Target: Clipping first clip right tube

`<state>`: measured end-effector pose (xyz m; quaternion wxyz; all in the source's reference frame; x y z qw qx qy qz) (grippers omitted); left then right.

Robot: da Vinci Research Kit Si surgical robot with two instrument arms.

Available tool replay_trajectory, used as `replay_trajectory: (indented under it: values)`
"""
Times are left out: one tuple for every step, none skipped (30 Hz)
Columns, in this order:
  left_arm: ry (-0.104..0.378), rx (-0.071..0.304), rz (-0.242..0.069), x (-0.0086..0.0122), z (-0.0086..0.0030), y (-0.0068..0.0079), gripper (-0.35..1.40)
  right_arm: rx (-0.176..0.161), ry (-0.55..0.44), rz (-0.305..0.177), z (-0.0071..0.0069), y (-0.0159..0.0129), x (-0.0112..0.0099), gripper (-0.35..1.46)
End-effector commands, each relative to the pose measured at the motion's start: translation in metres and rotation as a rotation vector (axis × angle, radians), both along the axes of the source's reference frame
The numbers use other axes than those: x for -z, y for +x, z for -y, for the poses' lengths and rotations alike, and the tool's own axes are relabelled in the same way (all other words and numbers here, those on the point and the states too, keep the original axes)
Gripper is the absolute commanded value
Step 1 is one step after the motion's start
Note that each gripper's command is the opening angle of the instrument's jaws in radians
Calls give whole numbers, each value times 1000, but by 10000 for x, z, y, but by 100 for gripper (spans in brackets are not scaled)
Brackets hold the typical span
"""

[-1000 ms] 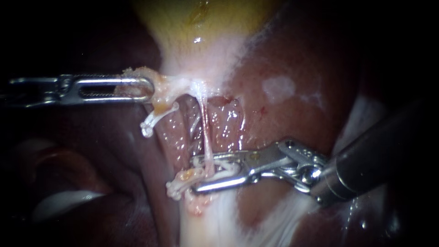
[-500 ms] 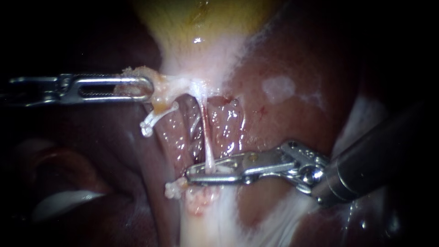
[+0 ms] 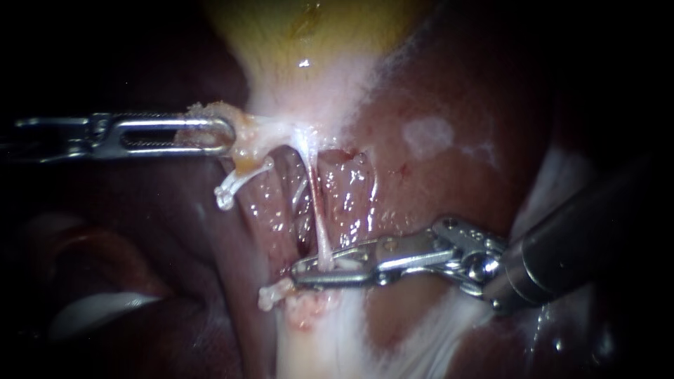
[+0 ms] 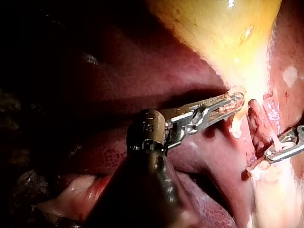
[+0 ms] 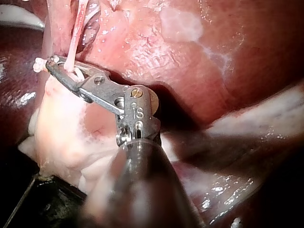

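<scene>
A thin pale tube (image 3: 317, 210) runs from the yellow gallbladder's (image 3: 309, 42) neck down over the red liver bed. My right instrument (image 3: 298, 272) comes in from the right, and its jaws lie together across the lower end of this tube, with a white clip (image 3: 344, 264) showing between them. The right wrist view shows the same hold on the tube (image 5: 73, 42) by the right instrument (image 5: 51, 61). My left instrument (image 3: 228, 135) reaches in from the left, jaws shut on pale tissue at the gallbladder neck. It is also seen in the left wrist view (image 4: 237, 100).
A short white tube stub (image 3: 232, 184) hangs below the left jaws, and another stub (image 3: 270, 295) sits by the right jaw tips. Liver (image 3: 435, 175) surrounds the field. White fatty tissue (image 3: 323, 337) lies under the right instrument.
The right jaws stood open around the tube with the clip spread between them. They have closed on the tube and tilted slightly. The left instrument has held still.
</scene>
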<state>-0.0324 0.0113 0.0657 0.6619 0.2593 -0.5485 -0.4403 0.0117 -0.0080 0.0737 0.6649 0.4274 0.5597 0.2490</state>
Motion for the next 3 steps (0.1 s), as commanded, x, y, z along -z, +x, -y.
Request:
replay_trajectory:
  values:
    - [0,0,0,0,0,0,-35,-1,0,0,0,0,0,-35]
    - [0,0,0,0,0,0,-35,-1,0,0,0,0,0,-35]
    - [0,0,0,0,0,0,-35,-1,0,0,0,0,0,-35]
